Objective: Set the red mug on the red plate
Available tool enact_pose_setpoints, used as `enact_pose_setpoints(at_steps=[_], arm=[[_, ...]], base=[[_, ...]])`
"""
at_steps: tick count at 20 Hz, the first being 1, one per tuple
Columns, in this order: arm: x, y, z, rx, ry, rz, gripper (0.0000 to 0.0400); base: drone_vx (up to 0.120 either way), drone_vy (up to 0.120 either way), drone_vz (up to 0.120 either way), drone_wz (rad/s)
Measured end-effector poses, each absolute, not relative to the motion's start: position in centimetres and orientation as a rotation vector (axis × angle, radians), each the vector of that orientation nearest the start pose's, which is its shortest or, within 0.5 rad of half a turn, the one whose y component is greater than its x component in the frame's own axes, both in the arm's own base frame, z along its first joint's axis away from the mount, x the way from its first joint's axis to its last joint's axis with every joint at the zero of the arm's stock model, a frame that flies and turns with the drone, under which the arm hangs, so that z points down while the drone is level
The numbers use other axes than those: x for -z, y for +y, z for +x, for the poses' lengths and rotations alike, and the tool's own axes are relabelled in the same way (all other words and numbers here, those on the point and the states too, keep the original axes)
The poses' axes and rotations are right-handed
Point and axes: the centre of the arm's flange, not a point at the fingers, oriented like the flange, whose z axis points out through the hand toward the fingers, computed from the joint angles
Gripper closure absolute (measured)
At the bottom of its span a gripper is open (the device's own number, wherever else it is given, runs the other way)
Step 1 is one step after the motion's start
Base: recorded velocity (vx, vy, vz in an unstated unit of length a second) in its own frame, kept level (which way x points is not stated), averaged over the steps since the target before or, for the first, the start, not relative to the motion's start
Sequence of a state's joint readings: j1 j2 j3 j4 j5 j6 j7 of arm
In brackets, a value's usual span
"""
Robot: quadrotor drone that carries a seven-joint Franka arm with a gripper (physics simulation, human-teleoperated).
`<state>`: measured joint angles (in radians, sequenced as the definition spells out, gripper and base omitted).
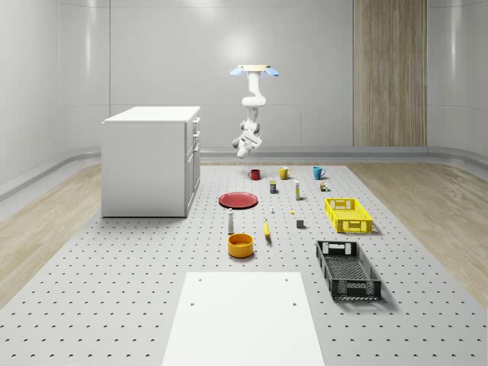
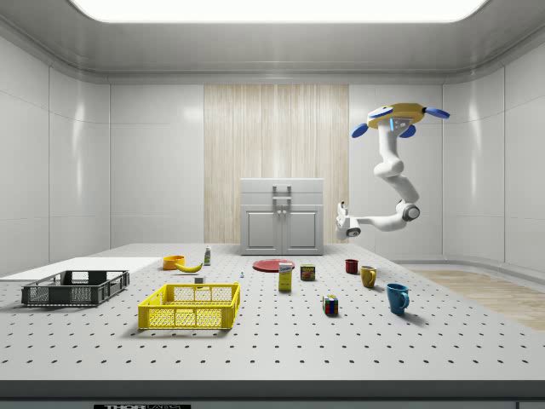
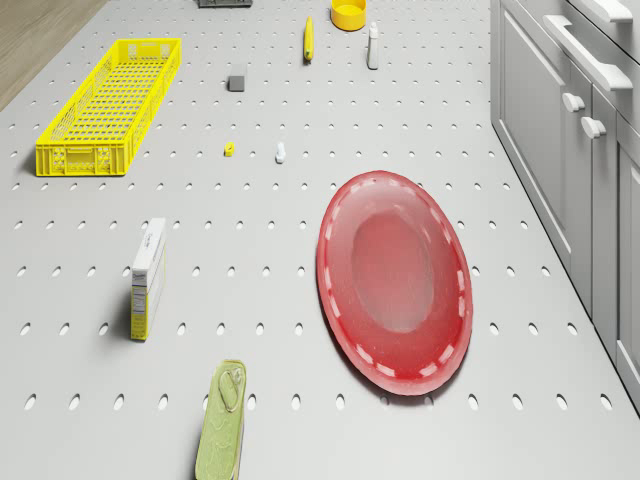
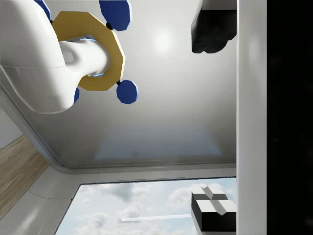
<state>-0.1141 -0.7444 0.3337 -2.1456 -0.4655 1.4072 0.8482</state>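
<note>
Hovering high over the far end of the perforated table (image 1: 114,290): drone (image 1: 255,71), arm hanging bent below it; gripper (image 1: 242,149) in the air above the red mug (image 1: 255,174) and well apart from it, a little toward the whole-scene view's left; fingers (image 4: 210,29) spread wide in the wrist view, nothing between them, nothing held.

Red mug upright on the table, first in a row with yellow mug (image 1: 283,172) and blue mug (image 1: 318,172); not on the red plate (image 1: 239,200), near it on its far side in the whole-scene view.

Red plate flat on the table, bare, beside the white cabinet (image 1: 152,160).

Yellow crate (image 1: 348,215) and black crate (image 1: 348,268) toward the whole-scene view's right, well apart from the mug; yellow bowl (image 1: 240,245) nearer the camera than the plate.
</note>
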Motion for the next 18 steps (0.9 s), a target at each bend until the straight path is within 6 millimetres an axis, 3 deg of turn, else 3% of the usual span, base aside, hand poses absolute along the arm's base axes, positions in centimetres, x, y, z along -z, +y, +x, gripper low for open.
enact_pose_setpoints(at_steps=[4,7,10,12,18], arm=[[-62.5,9.3,30.3,-0.578,-0.757,1.806,0.0000],[-57.4,9.7,30.4,-0.689,-0.560,1.324,0.0000],[-53.1,7.8,30.6,-0.752,-0.374,0.869,0.0000],[-51.3,6.1,30.6,-0.772,-0.275,0.628,0.0000],[-49.4,2.2,30.7,-0.786,-0.100,0.219,0.0000]], base=[[0.120,0.000,-0.120,0.000],[0.120,0.000,-0.120,0.000],[0.053,0.000,-0.120,0.000],[0.000,0.000,-0.120,0.000],[-0.027,0.000,-0.120,0.000]])
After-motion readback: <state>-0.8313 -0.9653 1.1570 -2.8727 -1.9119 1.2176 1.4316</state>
